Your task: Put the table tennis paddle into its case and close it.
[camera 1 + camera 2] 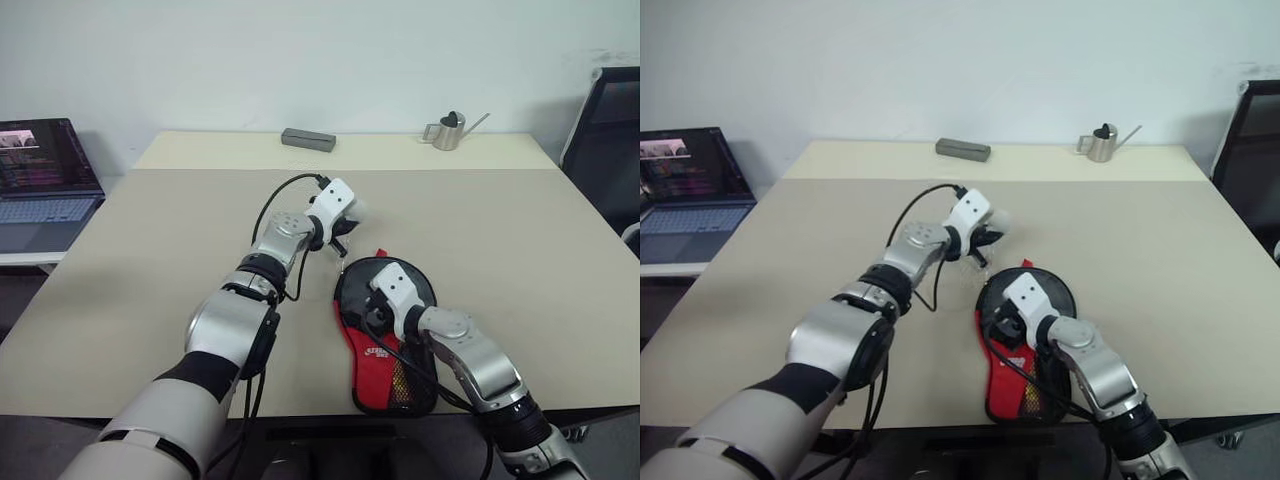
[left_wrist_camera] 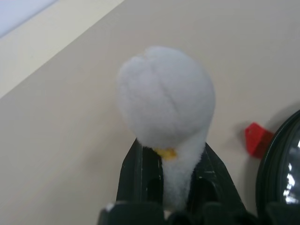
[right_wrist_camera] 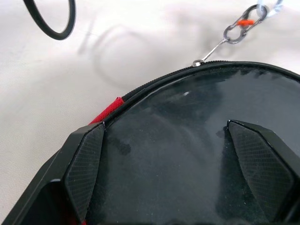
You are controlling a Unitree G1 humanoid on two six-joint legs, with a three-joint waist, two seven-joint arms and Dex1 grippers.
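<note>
The case (image 1: 378,362) lies flat near the table's front edge, its round black head (image 1: 418,287) away from me and its red panel and mesh pocket toward me. My right gripper (image 3: 165,126) is open, its fingers (image 3: 86,161) spread wide over the glossy black head by the zipper edge (image 3: 154,82). To the left of the head, above the table, my left gripper (image 2: 166,161) is shut on the white pom-pom (image 2: 166,93). A thin chain and metal ring (image 3: 234,32) run from the zipper slider toward it. The paddle is hidden.
On the beige table (image 1: 150,270), a grey box (image 1: 308,139) and a small metal watering can (image 1: 447,131) stand at the far edge. A laptop (image 1: 40,185) sits on a side surface at the left, and a black chair (image 1: 610,140) stands at the right.
</note>
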